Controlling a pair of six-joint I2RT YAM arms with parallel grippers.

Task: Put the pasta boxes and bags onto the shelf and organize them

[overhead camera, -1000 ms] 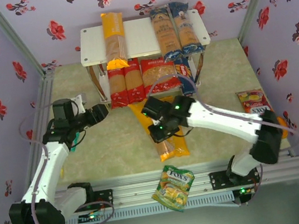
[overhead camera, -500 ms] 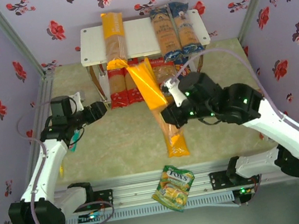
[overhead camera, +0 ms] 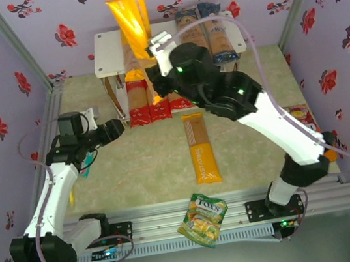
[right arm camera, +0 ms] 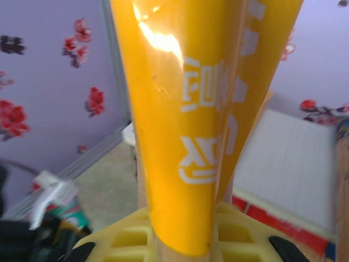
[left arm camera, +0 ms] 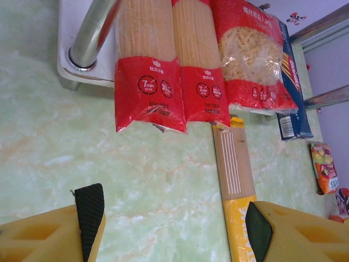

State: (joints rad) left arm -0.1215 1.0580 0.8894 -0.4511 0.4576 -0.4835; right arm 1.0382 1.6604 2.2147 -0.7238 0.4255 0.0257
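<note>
My right gripper (overhead camera: 153,65) is shut on a yellow spaghetti bag (overhead camera: 126,16) and holds it steeply tilted above the left end of the shelf's top board (overhead camera: 169,45). Seen from the right wrist, that bag (right arm camera: 191,109) rises up out of my right gripper (right arm camera: 182,243). Two dark-blue bags (overhead camera: 203,31) lie on the top board. Two red spaghetti bags (left arm camera: 147,93) and a wider red bag (left arm camera: 251,60) lie on the lower tier beside a dark-blue box (left arm camera: 289,82). Another yellow bag (overhead camera: 202,148) lies on the table. My left gripper (overhead camera: 119,129) hovers open and holds nothing.
A green-yellow snack bag (overhead camera: 203,219) rests on the front rail. A small red-yellow bag (overhead camera: 297,118) lies at the right wall, partly behind my right arm. A shiny shelf leg (left arm camera: 95,33) stands just ahead of my left gripper (left arm camera: 174,224). Flowered walls close in three sides.
My right arm has lifted the yellow bag off the table and swung it back and up over the shelf's top left. The left arm has barely moved.
</note>
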